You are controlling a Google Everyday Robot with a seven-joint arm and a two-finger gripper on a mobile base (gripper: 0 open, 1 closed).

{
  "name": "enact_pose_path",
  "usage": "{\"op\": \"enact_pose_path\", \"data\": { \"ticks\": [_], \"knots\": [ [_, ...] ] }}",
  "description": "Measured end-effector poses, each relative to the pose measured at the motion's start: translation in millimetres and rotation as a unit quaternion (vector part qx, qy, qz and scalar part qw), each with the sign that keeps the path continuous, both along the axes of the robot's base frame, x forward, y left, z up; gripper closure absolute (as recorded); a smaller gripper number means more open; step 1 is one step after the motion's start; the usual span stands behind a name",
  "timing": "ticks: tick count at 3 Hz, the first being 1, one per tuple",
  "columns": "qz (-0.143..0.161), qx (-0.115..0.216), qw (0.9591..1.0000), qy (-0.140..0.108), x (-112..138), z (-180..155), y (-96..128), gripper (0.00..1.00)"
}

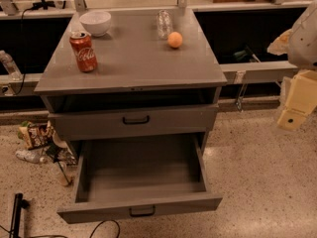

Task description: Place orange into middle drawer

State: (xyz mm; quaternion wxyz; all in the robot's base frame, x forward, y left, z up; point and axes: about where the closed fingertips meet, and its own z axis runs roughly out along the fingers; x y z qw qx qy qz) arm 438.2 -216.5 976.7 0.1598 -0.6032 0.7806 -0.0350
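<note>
The orange (174, 39) sits on the grey cabinet top (133, 58), toward its back right. The middle drawer (143, 175) is the lower of the two drawer fronts. It is pulled wide open toward me and nothing lies inside it; its black bar handle (142, 211) faces front. The drawer above it (136, 119) is almost shut. My gripper (295, 100), with pale yellow and white parts, hangs at the right edge of the view, well to the right of the cabinet and of the orange, higher than the cabinet top. Nothing shows in it.
A red cola can (83, 51), a white bowl (95, 22) and a clear bottle on its side (164, 24) share the cabinet top. Snack bags and litter (34, 135) lie on the floor to the left. A black post (17, 212) and cables are at the bottom left.
</note>
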Motion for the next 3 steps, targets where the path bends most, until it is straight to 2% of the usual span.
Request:
{"op": "enact_pose_path", "data": {
  "ticks": [1,2,3],
  "knots": [
    [0.0,0.0,1.0,0.0,0,0,0,0.0],
    [-0.02,0.039,0.9989,-0.016,10,-3,0,0.0],
    [-0.037,0.098,0.993,-0.054,56,-17,2,0.0]
  ]
}}
